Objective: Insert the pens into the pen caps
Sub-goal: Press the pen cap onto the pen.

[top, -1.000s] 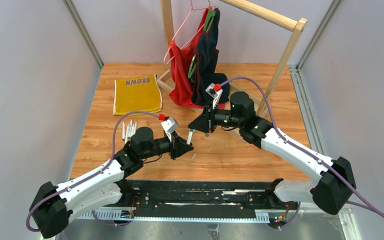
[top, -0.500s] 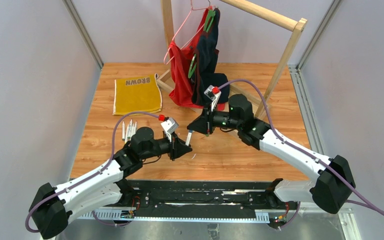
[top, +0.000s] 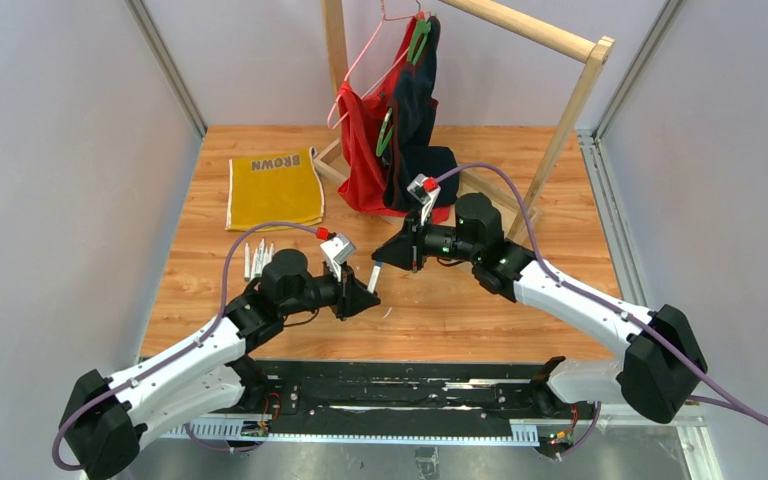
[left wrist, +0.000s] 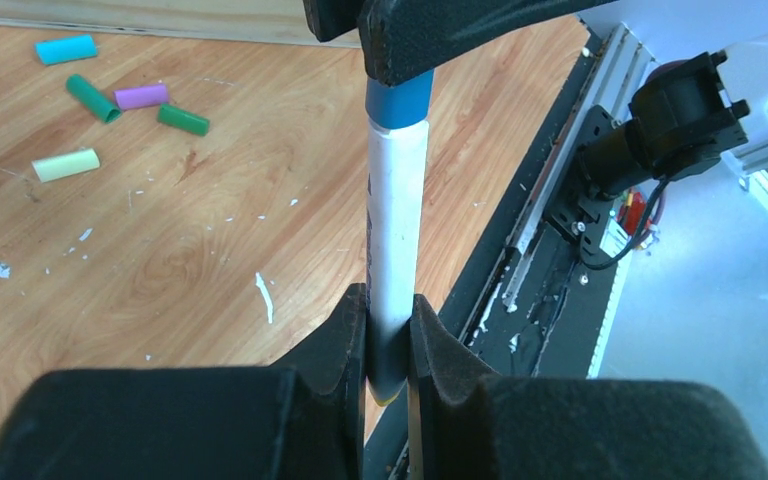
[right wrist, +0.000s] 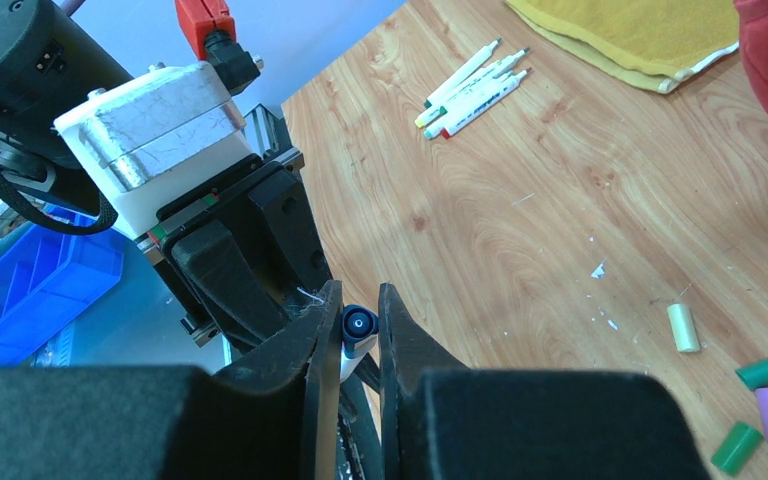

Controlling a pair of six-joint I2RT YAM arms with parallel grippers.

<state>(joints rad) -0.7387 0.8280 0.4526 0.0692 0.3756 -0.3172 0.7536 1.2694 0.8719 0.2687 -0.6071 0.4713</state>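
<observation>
My left claw (left wrist: 388, 305) gripped a pen (left wrist: 396, 200), my right claw (right wrist: 359, 305) its blue cap (left wrist: 398, 100), seemingly seated; four pens (right wrist: 472, 85) lay uncapped.

Fixed camera high behind the arms, looking down on the table (top: 460, 310), wrist cameras close, facing each other, sharing the pen (left wrist: 396, 220) and blue cap (left wrist: 398, 100)

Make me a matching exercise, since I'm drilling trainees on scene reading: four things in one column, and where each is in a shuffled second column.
1 white pen
2 blue cap
3 spare pens
4 purple cap

a lying between two green caps
b clamped in the left pincer
c lying near the yellow cloth
d clamped in the right pincer

Pairs: 1-b, 2-d, 3-c, 4-a
</observation>
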